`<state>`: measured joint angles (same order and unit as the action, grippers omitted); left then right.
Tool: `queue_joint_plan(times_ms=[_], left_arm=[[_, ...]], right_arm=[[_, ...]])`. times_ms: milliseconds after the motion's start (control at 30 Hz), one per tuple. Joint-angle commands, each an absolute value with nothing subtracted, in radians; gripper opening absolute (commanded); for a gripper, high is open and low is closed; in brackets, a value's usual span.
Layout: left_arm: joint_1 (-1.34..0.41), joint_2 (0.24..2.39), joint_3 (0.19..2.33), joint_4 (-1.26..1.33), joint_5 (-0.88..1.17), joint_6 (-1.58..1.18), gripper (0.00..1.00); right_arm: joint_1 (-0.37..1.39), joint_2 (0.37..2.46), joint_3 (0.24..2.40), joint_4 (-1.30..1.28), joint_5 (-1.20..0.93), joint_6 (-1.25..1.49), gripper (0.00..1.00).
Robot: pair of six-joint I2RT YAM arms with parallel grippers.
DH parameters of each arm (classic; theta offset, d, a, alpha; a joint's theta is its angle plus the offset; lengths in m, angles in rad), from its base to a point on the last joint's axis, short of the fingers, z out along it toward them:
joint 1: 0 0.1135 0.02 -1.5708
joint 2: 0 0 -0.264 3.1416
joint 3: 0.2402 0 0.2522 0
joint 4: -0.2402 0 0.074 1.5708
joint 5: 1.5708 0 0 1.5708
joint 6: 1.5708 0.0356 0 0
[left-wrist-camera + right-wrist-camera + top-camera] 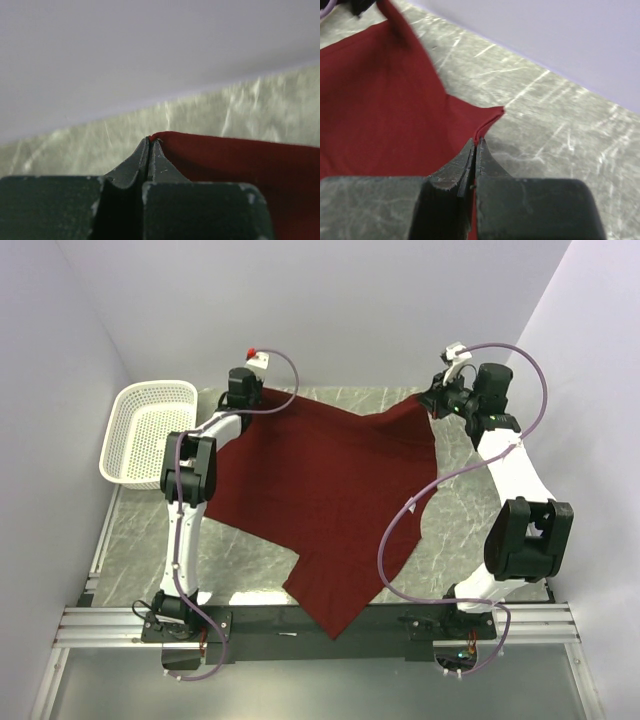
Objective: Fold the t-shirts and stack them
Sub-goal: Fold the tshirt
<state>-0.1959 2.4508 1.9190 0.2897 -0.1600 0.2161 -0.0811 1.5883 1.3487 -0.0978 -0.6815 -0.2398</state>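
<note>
There is one dark red t-shirt (320,490), one white perforated basket (128,405), and two arms, each ending in one hand. All of them are on or around a single grey-green marbled table (470,490).

The t-shirt lies spread across the middle of the table between the two arms, and it is wider than the basket. Its far edge runs from one hand to the other. Its near end narrows to a point that reaches over the dark rail between the arm bases. On the right side, the cloth steps inward beside the right arm's cable.

The left hand (262,400) is at the far left corner of the t-shirt. In the left wrist view its fingers are pressed together, with the red hem caught right at their tips and the cloth trailing off to the right. The right hand (438,400) is at the far right corner. In the right wrist view its fingers are also closed, pinching a thin fold of the red cloth, and the rest of the shirt spreads away to the left over the table.

The basket stands at the far left of the table, on the outer side of the left arm and apart from the t-shirt.
</note>
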Motion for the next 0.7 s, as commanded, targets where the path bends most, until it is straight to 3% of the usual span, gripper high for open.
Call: queue_joint_plan(times_ms=[0, 267, 667], left_arm=[[-0.192, 2.335, 1.839, 0.350, -0.172, 0.244, 0.00], [-0.198, 2.180, 1.674, 0.455, -0.173, 0.255, 0.00], [-0.204, 2.302, 1.821, 0.428, -0.195, 0.275, 0.00]], right_arm=[[-0.084, 1.572, 1.396, -0.029, -0.594, -0.210, 0.00], [-0.087, 1.536, 1.414, -0.032, -0.555, -0.207, 0.00], [-0.084, 1.540, 1.396, -0.049, -0.577, -0.225, 0.00]])
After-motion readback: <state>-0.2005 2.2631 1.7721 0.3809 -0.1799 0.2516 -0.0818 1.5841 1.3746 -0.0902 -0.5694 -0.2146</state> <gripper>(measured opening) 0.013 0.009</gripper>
